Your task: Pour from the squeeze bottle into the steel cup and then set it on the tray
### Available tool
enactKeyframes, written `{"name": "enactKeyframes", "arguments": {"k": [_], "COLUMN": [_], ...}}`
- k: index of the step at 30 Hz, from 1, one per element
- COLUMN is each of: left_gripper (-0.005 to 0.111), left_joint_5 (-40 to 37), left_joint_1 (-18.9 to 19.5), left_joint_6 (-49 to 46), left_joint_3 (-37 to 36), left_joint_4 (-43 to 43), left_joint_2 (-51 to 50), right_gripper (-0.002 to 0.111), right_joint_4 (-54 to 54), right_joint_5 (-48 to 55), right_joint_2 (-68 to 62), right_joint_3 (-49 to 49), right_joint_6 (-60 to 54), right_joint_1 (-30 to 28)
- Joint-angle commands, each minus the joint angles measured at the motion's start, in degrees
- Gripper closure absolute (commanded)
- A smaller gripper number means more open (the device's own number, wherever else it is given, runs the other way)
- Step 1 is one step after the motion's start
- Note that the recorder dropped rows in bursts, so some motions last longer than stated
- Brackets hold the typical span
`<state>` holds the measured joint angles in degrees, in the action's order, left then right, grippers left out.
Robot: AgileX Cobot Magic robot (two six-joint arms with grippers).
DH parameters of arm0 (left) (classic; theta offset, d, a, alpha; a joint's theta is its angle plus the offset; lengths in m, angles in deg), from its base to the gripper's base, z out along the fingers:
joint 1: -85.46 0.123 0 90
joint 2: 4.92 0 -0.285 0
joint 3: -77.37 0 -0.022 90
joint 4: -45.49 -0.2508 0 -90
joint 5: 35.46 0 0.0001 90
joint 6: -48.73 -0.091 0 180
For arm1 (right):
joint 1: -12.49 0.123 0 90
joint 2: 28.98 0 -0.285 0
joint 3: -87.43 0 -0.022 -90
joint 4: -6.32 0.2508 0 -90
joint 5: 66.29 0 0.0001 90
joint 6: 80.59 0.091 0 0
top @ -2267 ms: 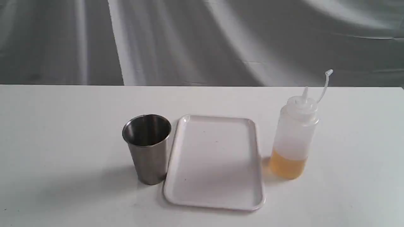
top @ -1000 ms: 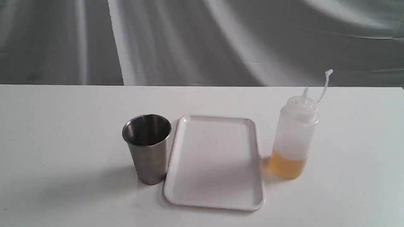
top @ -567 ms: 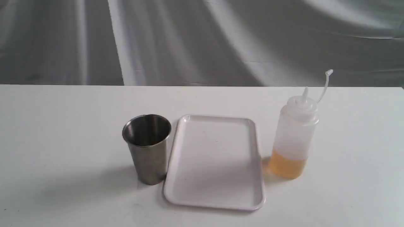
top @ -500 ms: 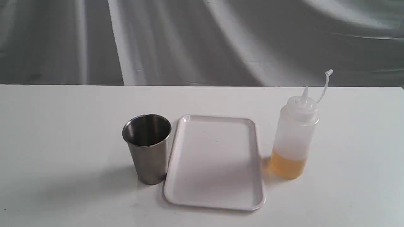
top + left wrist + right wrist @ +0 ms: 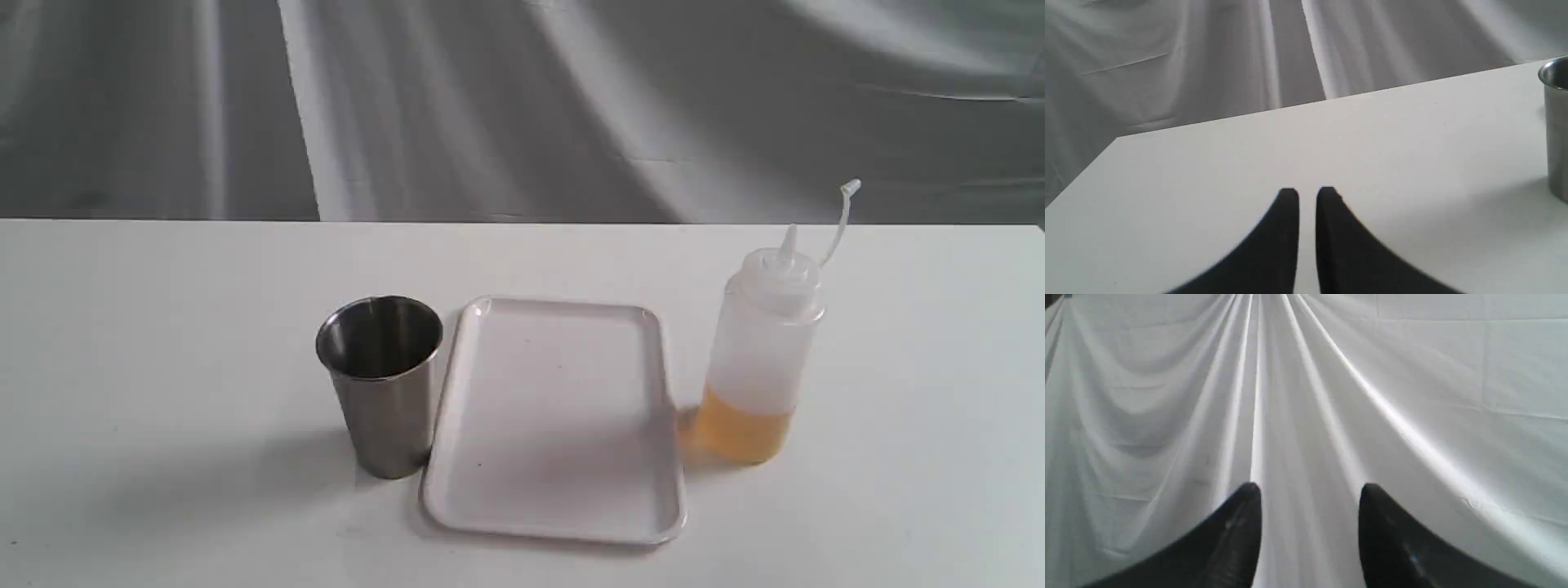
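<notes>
The squeeze bottle [image 5: 763, 359] stands upright right of the tray [image 5: 563, 523], amber liquid in its lower part, its cap strap sticking up. Left of the tray, touching or nearly touching its rim, stands the steel cup [image 5: 382, 384]; its edge also shows in the left wrist view [image 5: 1556, 122]. Neither gripper appears in the exterior view. My left gripper [image 5: 1307, 194] hovers over bare table well away from the cup, its fingers almost together with nothing between them. My right gripper [image 5: 1309, 494] is open and empty, facing only the draped cloth.
A white table [image 5: 163, 327] carries everything. A grey draped cloth [image 5: 522, 106] hangs behind the table's far edge. In the left wrist view the table's corner [image 5: 1118, 141] shows.
</notes>
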<state>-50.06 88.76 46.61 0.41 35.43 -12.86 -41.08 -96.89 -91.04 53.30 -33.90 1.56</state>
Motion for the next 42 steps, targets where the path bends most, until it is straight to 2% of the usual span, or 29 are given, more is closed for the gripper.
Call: {"name": "enactKeyframes", "arguments": {"k": [1,4,7,22,24,28,34,42], "left_gripper": [0.098,0.098,0.098,0.098,0.098,0.098,0.098,0.098], "left_joint_5": [0.7,0.7,0.7,0.7,0.7,0.7,0.7,0.7], "left_joint_1": [0.1,0.1,0.1,0.1,0.1,0.1,0.1,0.1], "left_joint_6": [0.4,0.5,0.5,0.4,0.4,0.4,0.3,0.3], "left_joint_3": [-0.3,-0.3,-0.3,-0.3,-0.3,-0.3,-0.3,-0.3], "left_joint_4": [0.0,0.0,0.0,0.0,0.0,0.0,0.0,0.0], "left_joint_2": [0.1,0.1,0.1,0.1,0.1,0.1,0.1,0.1], "right_gripper": [0.053,0.036,0.028,0.026,0.022,0.003,0.003,0.003], "right_joint_4": [-0.6,-0.6,-0.6,0.4,0.4,1.6,4.6,5.0], "right_joint_5": [-1.1,-1.1,-1.1,-4.2,-4.2,-4.3,-4.3,-4.5], "right_joint_2": [-4.7,-8.3,-11.6,-25.3,-26.1,-26.8,-27.4,-32.0], "right_joint_3": [1.0,1.0,1.0,1.0,1.0,1.0,1.0,1.0], "right_joint_6": [-4.8,-7.0,-8.8,-12.2,-16.2,-20.5,-25.9,-25.7], "right_joint_1": [-0.4,-0.4,-0.4,-0.4,-0.4,-0.4,1.6,2.3]}}
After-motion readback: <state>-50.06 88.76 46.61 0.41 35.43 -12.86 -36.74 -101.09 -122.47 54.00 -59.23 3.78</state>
